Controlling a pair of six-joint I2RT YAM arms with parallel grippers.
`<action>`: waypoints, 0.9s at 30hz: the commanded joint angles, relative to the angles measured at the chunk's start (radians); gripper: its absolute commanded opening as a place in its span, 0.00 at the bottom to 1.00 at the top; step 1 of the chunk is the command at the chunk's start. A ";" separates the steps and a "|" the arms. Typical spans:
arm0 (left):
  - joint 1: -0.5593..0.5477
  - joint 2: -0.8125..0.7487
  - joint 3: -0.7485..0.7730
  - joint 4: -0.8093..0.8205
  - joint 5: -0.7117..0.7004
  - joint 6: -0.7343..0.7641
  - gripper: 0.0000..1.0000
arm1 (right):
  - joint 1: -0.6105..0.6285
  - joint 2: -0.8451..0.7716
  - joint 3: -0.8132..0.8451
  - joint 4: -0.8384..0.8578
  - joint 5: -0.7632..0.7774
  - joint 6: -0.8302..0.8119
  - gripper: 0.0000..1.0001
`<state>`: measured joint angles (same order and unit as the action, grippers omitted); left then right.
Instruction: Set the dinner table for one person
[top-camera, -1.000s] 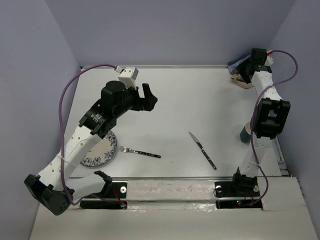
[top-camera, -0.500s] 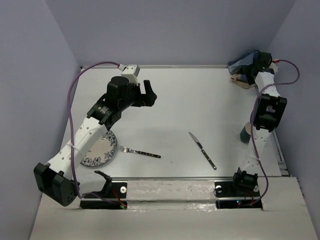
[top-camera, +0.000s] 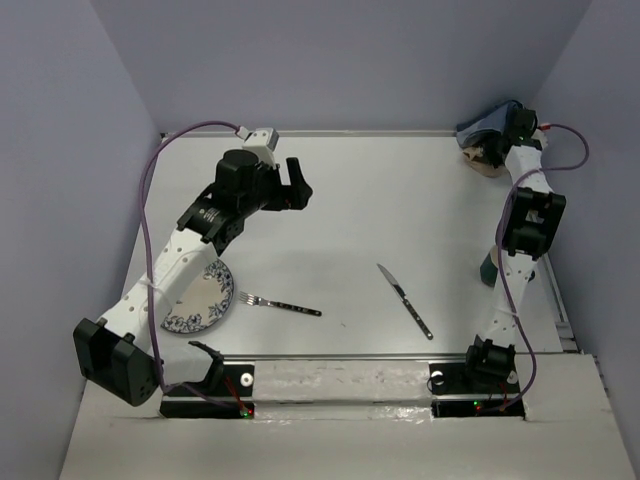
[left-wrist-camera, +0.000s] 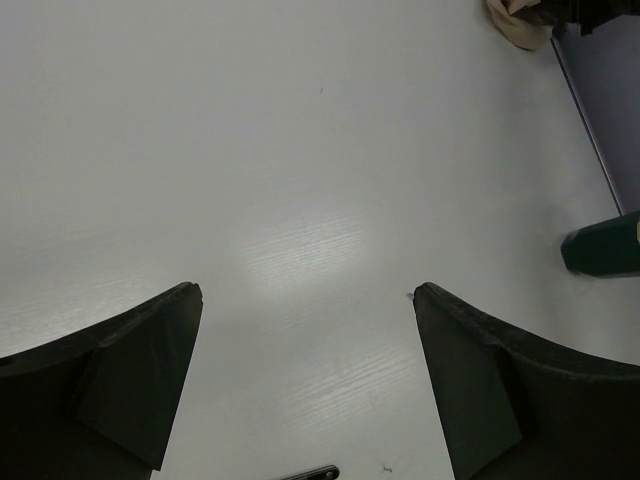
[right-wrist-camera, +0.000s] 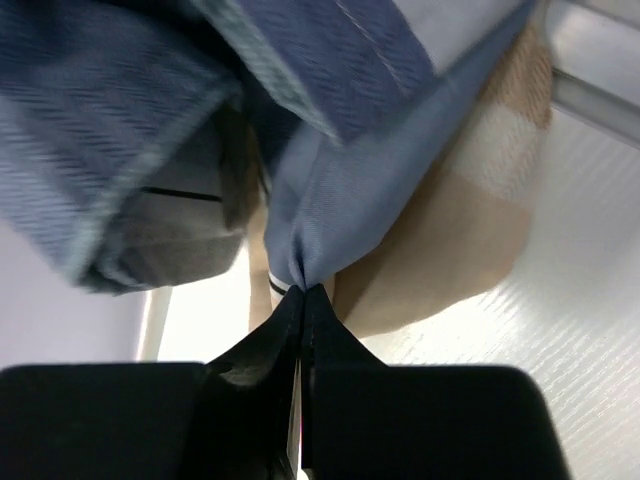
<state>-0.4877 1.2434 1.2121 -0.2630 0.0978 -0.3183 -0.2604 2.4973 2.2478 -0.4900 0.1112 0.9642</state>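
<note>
Right gripper (right-wrist-camera: 300, 292) clenched on a fold of soft, limp placemat (right-wrist-camera: 340, 190), likely to drape; left gripper (left-wrist-camera: 307, 292) released, empty.

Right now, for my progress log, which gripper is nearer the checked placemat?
Right. The right gripper is shut on the placemat; the left gripper hangs open, far to its left.

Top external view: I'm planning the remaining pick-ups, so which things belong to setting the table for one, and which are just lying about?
Belong to the job:
plate
fork
knife
green cup
checked placemat, pinched in the right gripper
dinner table

Not part of it:
purple cables on the arms
</note>
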 joint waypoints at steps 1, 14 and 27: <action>0.009 -0.009 0.043 0.051 0.013 -0.005 0.98 | 0.016 -0.014 0.171 0.053 -0.047 -0.086 0.00; 0.064 -0.078 0.086 -0.018 -0.145 -0.011 0.97 | 0.162 -0.331 0.342 0.490 -0.499 -0.151 0.00; 0.090 -0.154 0.170 -0.119 -0.438 -0.005 0.97 | 0.637 -0.664 -0.469 0.737 -0.734 -0.280 0.00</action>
<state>-0.4080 1.1194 1.3121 -0.3653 -0.2134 -0.3233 0.0982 1.8103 2.0876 0.2604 -0.5098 0.8257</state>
